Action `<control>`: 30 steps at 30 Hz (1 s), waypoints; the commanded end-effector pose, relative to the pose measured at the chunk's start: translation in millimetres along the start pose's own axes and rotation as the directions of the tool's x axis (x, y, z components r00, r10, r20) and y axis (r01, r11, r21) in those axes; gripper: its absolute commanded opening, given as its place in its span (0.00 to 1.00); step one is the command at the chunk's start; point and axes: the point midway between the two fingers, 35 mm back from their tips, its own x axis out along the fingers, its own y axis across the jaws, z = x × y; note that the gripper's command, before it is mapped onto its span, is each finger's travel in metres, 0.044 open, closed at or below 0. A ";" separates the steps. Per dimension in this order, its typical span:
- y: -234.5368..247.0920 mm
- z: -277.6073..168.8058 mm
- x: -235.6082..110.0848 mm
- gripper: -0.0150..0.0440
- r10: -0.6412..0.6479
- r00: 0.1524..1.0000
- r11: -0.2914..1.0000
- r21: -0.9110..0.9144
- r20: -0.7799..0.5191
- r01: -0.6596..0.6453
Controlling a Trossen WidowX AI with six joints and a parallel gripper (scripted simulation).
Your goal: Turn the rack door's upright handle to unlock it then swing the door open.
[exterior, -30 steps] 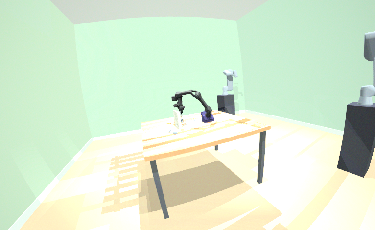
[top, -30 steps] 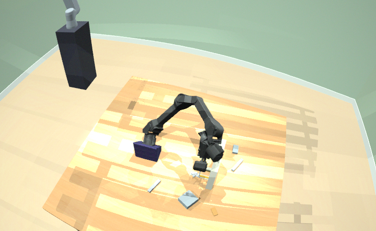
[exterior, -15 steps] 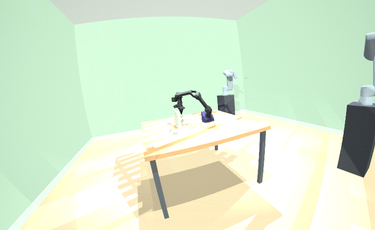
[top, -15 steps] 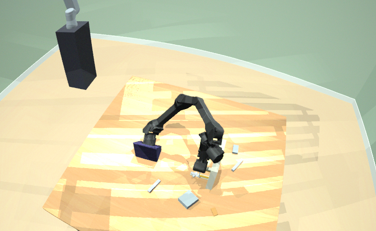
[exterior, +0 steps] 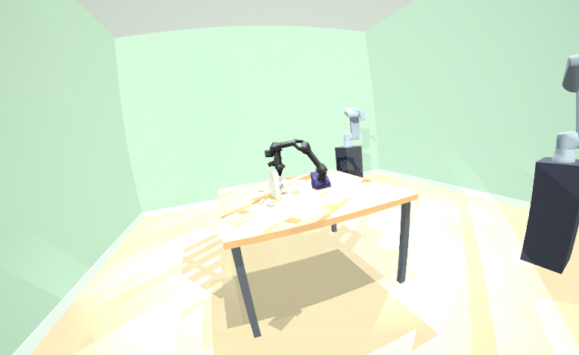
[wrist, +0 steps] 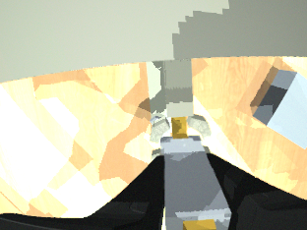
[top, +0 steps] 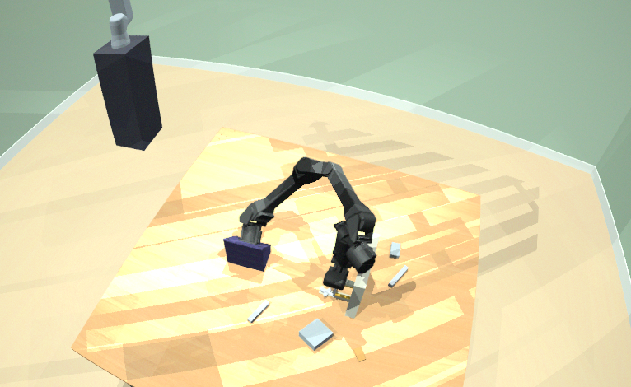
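Observation:
The pale rack (top: 355, 301) (exterior: 274, 183) stands upright on the table; its panel (wrist: 84, 34) fills the top of the wrist view. The grey handle (wrist: 189, 177) with gold parts stands out from the rack's face. A gold piece (top: 342, 296) shows between the rack and white parts below the hand in the top view. My gripper (top: 335, 287) (exterior: 280, 174) (wrist: 184, 161) reaches down beside the rack and is shut on the handle, with a black finger on each side. The arm hides much of the door and frame, so the door's angle is not clear.
On the table lie a grey square block (top: 315, 333), light bars (top: 259, 311) (top: 398, 276), a small grey block (top: 394, 249) and an orange piece (top: 359, 354). A blue-grey block (wrist: 290, 113) shows right of the handle. The arm's dark blue base (top: 246, 254) (exterior: 320, 180) stands on the table.

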 end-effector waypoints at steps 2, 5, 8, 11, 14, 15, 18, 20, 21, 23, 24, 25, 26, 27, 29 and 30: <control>0.0 -0.6 0.9 0.27 0.002 1.000 0.988 0.153 -0.003 -0.002; 0.0 -0.6 0.9 0.27 0.002 1.000 0.955 0.297 -0.003 -0.001; 0.0 -0.6 0.9 0.27 0.002 1.000 0.901 0.434 -0.003 -0.001; 0.0 -0.6 0.9 0.27 0.002 1.000 0.827 0.562 -0.003 0.000; 0.0 -0.6 0.9 0.27 0.002 1.000 0.735 0.678 -0.003 0.000; 0.0 -0.6 0.9 0.27 0.002 1.000 0.701 0.713 -0.003 0.000; 0.0 -0.6 0.9 0.27 0.002 1.000 0.588 0.809 -0.003 0.001; 0.0 -0.6 0.9 0.27 0.002 1.000 0.506 0.863 -0.003 0.001; 0.0 -0.6 0.9 0.27 0.002 1.000 0.463 0.886 -0.003 0.001; 0.0 -0.6 0.9 0.27 0.002 1.000 0.373 0.928 -0.003 0.002; 0.0 -0.6 0.9 0.27 0.002 1.000 0.327 0.945 -0.003 0.002; 0.0 -0.6 0.9 0.27 0.002 1.000 0.280 0.960 -0.003 0.002; 0.0 -0.6 0.9 0.27 0.002 1.000 0.232 0.973 -0.003 0.002; 0.0 -0.6 0.9 0.27 0.002 1.000 0.184 0.983 -0.003 0.002; 0.0 -0.6 0.9 0.27 0.002 1.000 0.087 0.996 -0.003 0.003; 0.0 -0.6 0.9 0.27 0.002 1.000 0.037 0.999 -0.003 0.003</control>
